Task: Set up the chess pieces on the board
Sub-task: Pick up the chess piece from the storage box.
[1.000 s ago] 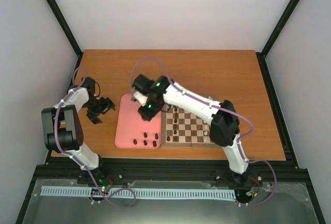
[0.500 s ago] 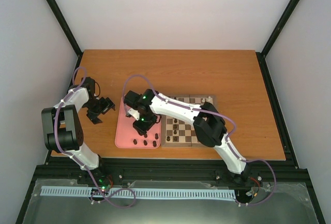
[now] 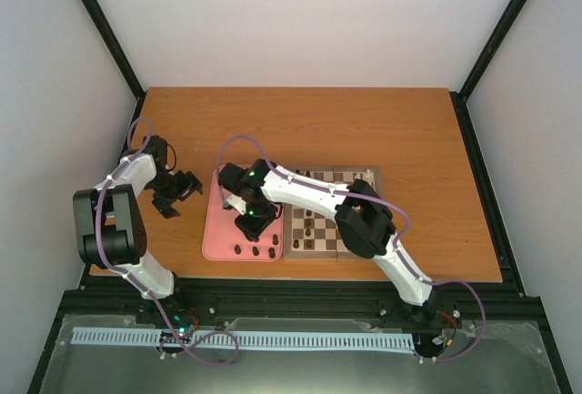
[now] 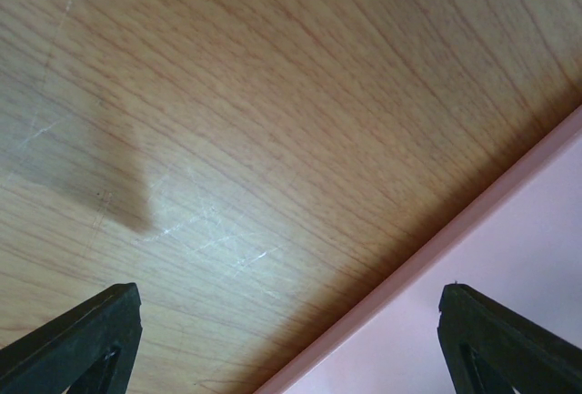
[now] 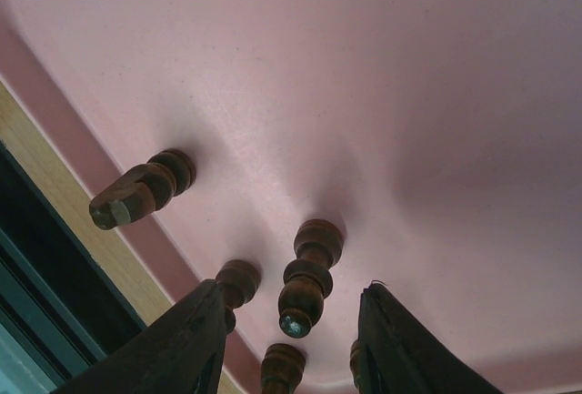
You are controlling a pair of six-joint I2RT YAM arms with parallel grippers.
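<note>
1. Right gripper (image 5: 291,308): held low over the pink tray (image 3: 218,217), with the jaws parted and set either side of one upright dark chessman (image 5: 305,276). No contact with it can be made out, so nothing is gripped. The straddle is judged to be the approach for a pick.
2. Chess pieces (image 3: 255,250): a small cluster is gathered at the tray's 6 o'clock edge, and at least two are seen standing upright. Others are already stood on the board (image 3: 314,254), which is laid just beside the tray at its 3 o'clock. Much of the board is hidden by the right arm, so no count is attempted.
3. Left gripper (image 3: 180,196): parked at the tray's 9 o'clock over bare wood, with the jaws spread wide and empty. It is judged to be kept aside so that the right arm may work unhindered.
4. Surface: the table (image 3: 364,130) is orange-brown wood grain, and fine scratches are shown in the left wrist view. The tray is smooth and matt with a raised rim, so a piece is judged liable to roll if knocked over.
5. Room: the table is enclosed by pale walls (image 3: 300,21) and black frame posts (image 3: 100,25), and is evenly lit.
</note>
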